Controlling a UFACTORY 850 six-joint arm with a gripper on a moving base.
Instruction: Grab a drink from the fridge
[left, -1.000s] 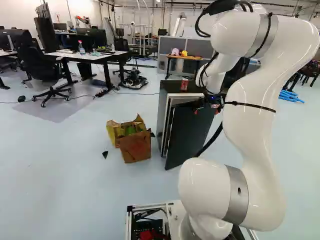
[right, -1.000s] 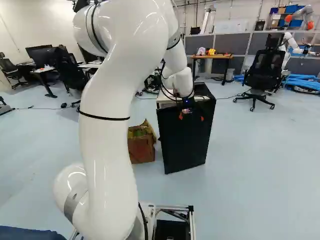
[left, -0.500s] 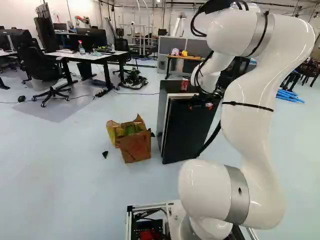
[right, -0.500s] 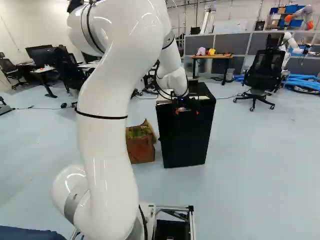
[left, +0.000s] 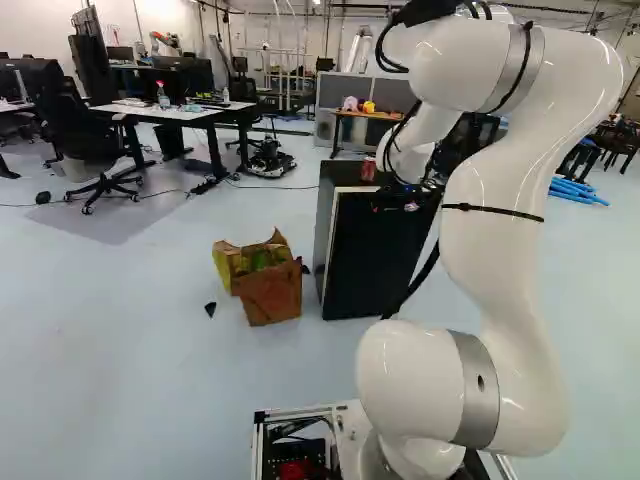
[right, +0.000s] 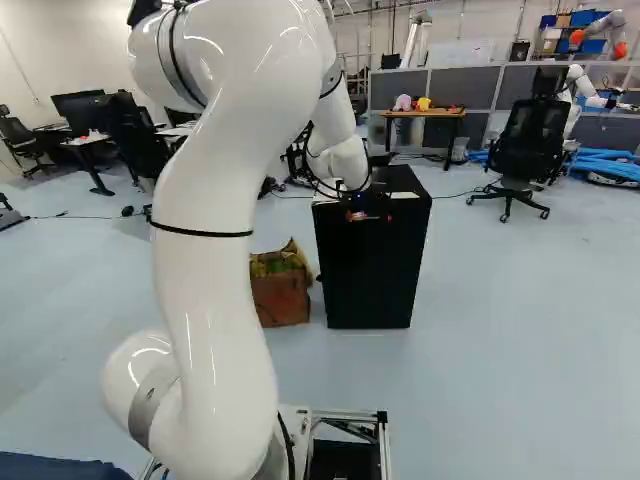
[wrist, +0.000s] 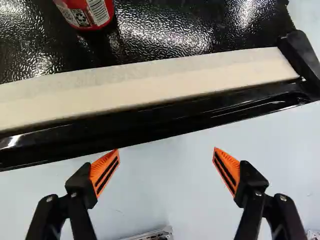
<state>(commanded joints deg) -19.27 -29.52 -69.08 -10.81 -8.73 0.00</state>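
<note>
Orange pads (wrist: 104, 173) spread wide, our gripper (left: 395, 208) holds nothing; we count one can (left: 368, 169) on one fridge (left: 372, 265), centre-right in the left base view.

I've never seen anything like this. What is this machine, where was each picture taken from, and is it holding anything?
The jointed, glossy white robot arm is the machine. Two pictures look past it from behind, one from its left and one from its right, so they show the same room. The third is from a camera on its wrist, looking along the black, two-fingered pincer with orange pads.

The pincer is open, with nothing between its fingers. It is by the upper front edge of a small black fridge. On the fridge's top stands a red metal can, with a long, cream-coloured strip along the front. A brown cardboard box sits on the floor beside the fridge.
</note>
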